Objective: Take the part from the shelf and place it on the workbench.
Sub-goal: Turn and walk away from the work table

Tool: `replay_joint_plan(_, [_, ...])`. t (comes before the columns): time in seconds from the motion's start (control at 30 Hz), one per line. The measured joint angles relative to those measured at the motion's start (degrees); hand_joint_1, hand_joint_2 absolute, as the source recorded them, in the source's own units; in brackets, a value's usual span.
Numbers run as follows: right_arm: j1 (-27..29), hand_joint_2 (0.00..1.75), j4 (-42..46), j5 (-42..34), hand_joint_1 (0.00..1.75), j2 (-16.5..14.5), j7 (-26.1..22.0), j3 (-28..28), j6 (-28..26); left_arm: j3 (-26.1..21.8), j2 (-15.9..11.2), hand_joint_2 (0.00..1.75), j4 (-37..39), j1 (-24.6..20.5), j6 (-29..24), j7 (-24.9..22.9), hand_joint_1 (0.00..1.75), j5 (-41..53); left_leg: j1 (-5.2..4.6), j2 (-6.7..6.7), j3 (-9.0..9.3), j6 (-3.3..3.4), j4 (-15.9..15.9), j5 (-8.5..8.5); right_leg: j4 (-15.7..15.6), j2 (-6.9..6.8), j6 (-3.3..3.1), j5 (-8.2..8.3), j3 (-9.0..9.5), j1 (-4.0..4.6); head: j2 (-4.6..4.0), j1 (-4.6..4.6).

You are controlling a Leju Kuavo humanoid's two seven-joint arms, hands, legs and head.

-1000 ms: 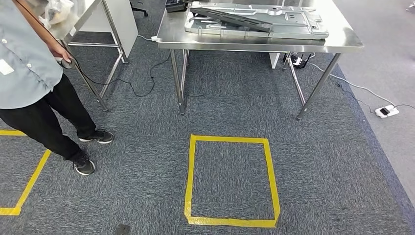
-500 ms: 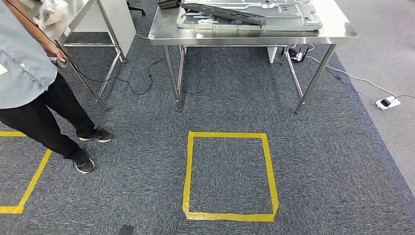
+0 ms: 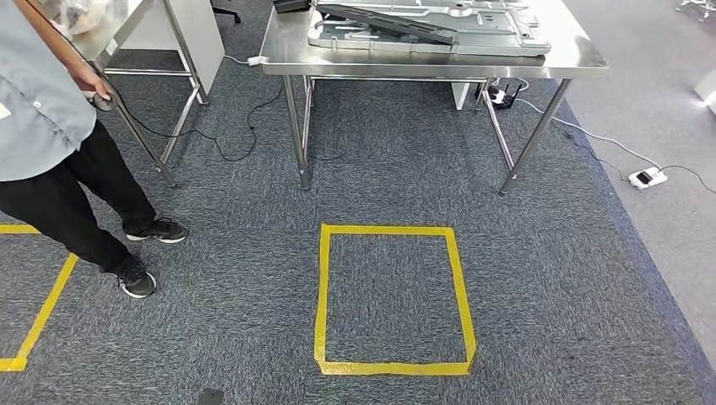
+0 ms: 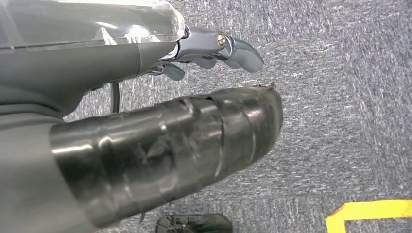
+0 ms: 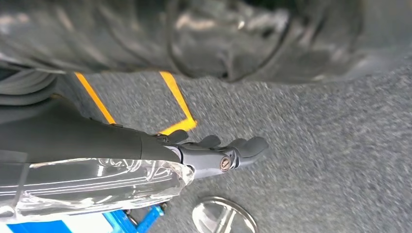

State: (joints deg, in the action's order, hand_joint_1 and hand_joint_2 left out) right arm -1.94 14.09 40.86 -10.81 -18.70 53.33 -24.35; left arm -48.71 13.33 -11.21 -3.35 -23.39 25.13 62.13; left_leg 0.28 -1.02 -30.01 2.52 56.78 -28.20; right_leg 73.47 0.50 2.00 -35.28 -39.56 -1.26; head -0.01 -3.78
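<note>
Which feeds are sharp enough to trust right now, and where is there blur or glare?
Head view: sharp, evenly lit, mild sheen on the steel workbench. Left wrist view: carpet in focus, glare on the taped thumb of the left hand. Right wrist view: blurred across the top, soft around the right hand.

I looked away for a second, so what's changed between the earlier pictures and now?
The whole head view has shifted, so the camera moved, not the things. The metal part lies on the workbench, the person stands beside it, and the yellow floor square is unchanged.

Dark grey hand [image 4: 214, 46], tape-wrapped thumb [image 4: 194, 145]
</note>
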Motion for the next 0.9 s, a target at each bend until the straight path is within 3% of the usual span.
replay_joint_plan(0.03, [0.05, 0.00, -0.03, 0.03, 0.00, -0.01, 0.10, 0.00, 0.10, -0.01, 0.00, 0.00, 0.00, 0.01, 0.00, 0.02, 0.00, -0.01, -0.10, -0.19, -0.09, 0.02, 0.11, 0.00, 0.79, -0.07, 0.00, 0.24, -0.21, 0.00, -0.01, 0.01])
replay_joint_plan(0.07, [0.10, 0.00, -0.05, 0.08, 0.00, -0.01, 0.19, 0.01, 0.22, -0.01, 0.00, 0.00, 0.00, 0.00, 0.00, 0.04, 0.00, -0.02, -0.17, -0.36, -0.13, 0.00, 0.24, -0.05, -0.79, -0.19, -0.09, 1.56, 0.78, 0.02, -0.01, 0.00])
replay_joint_plan(0.17, [0.10, 0.00, -0.06, 0.35, 0.00, -0.01, 0.39, 0.02, 0.55, -0.01, 0.07, 0.00, 0.00, -0.03, 0.00, 0.07, 0.00, -0.02, -0.40, -0.78, -0.18, -0.36, 0.82, -0.42, -11.61, -1.39, -0.92, 6.11, 6.49, 0.39, -0.01, 0.01])
replay_joint_plan(0.23, [0.01, 0.00, -0.07, 0.58, 0.00, -0.08, 0.47, 0.02, 0.62, -0.02, 0.13, 0.00, 0.00, -0.06, 0.00, 0.08, 0.00, -0.02, -0.58, -1.13, -0.32, -0.81, 1.10, -0.59, -14.38, -1.81, -1.45, 6.51, 7.61, 0.81, -0.01, 0.04])
replay_joint_plan(0.33, [0.05, 0.00, -0.11, 0.79, 0.00, -0.31, 0.62, 0.02, 0.71, -0.03, 0.18, 0.00, 0.00, -0.08, 0.02, 0.08, 0.00, -0.01, -0.57, -1.13, -0.49, -1.61, 1.52, -1.08, -14.85, -1.23, -2.25, 6.97, 7.52, 0.60, 0.00, 0.04])
replay_joint_plan(0.4, [0.03, 0.00, -0.15, 0.86, 0.00, -0.48, 0.72, 0.02, 0.74, -0.03, 0.19, 0.00, 0.00, -0.06, 0.02, 0.09, 0.00, -0.01, -0.36, -0.26, -1.97, -2.27, 5.05, -3.70, -15.28, -0.99, -2.94, 7.37, 7.51, 0.20, -0.01, 0.07])
replay_joint_plan(0.47, [0.03, 0.00, -0.16, 0.98, 0.00, -0.51, 0.94, 0.02, 0.75, -0.03, 0.18, 0.00, 0.00, 0.03, 0.02, 0.09, 0.00, -0.01, -0.05, 0.33, -4.98, -2.76, 12.01, -7.44, -15.26, -0.65, -3.23, 7.52, 7.26, 0.19, -0.01, 0.08])
replay_joint_plan(0.5, [0.06, 0.00, -0.18, 1.15, 0.00, -0.52, 1.15, 0.02, 0.75, -0.03, 0.17, 0.00, 0.00, 0.09, 0.02, 0.08, 0.00, 0.02, 0.11, 0.40, -6.31, -2.95, 15.01, -8.52, -15.20, -0.41, -3.26, 7.54, 7.17, 0.19, -0.02, 0.08])
replay_joint_plan(0.53, [0.09, 0.00, -0.21, 1.39, 0.00, -0.54, 1.40, 0.02, 0.74, -0.03, 0.17, 0.00, 0.00, 0.13, 0.03, 0.08, 0.00, 0.05, 0.27, 0.41, -6.90, -3.09, 16.37, -8.50, -15.11, -0.16, -3.25, 7.54, 7.11, 0.16, -0.02, 0.08])
replay_joint_plan(0.57, [0.12, 0.00, -0.24, 1.63, 0.00, -0.57, 1.67, 0.02, 0.70, -0.03, 0.17, 0.00, 0.00, 0.16, 0.04, 0.07, 0.00, 0.08, 0.43, 0.42, -6.50, -3.20, 15.63, -7.37, -14.98, 0.14, -3.19, 7.51, 7.10, 0.09, -0.01, 0.09])
replay_joint_plan(0.67, [0.06, 0.00, -0.32, 1.90, 0.00, -0.77, 2.25, 0.02, 0.62, -0.03, 0.17, 0.00, 0.00, 0.14, 0.07, 0.07, 0.00, 0.10, 0.79, 1.40, -1.63, -3.19, 5.26, -2.08, -14.50, 1.12, -2.54, 7.33, 7.07, -0.05, -0.01, 0.08])
replay_joint_plan(0.73, [0.00, 0.00, -0.34, 1.96, 0.00, -0.86, 2.37, 0.02, 0.61, -0.03, 0.17, 0.00, 0.00, 0.12, 0.12, 0.07, 0.00, 0.12, 0.66, 2.25, -0.15, -2.80, 1.60, -1.25, -14.36, 1.60, -1.73, 7.45, 6.81, 0.00, -0.01, 0.07])
replay_joint_plan(0.83, [0.17, 0.00, -0.43, 2.47, 0.00, -0.98, 2.74, 0.02, 0.64, -0.04, 0.17, 0.00, 0.00, 0.10, 0.33, 0.08, 0.00, 0.17, 0.49, 1.92, -0.18, -1.70, 1.08, -0.79, -14.43, 1.83, -0.61, 7.63, 6.52, -0.10, 0.00, 0.05])
replay_joint_plan(0.9, [0.21, 0.00, -0.47, 2.81, 0.00, -1.04, 3.18, 0.02, 0.69, -0.07, 0.17, 0.00, 0.00, 0.09, 0.45, 0.08, 0.00, 0.21, 0.68, 1.36, -0.15, -0.85, 0.57, -0.28, -11.57, 1.04, -0.25, 5.54, 5.29, -0.09, 0.00, 0.02])
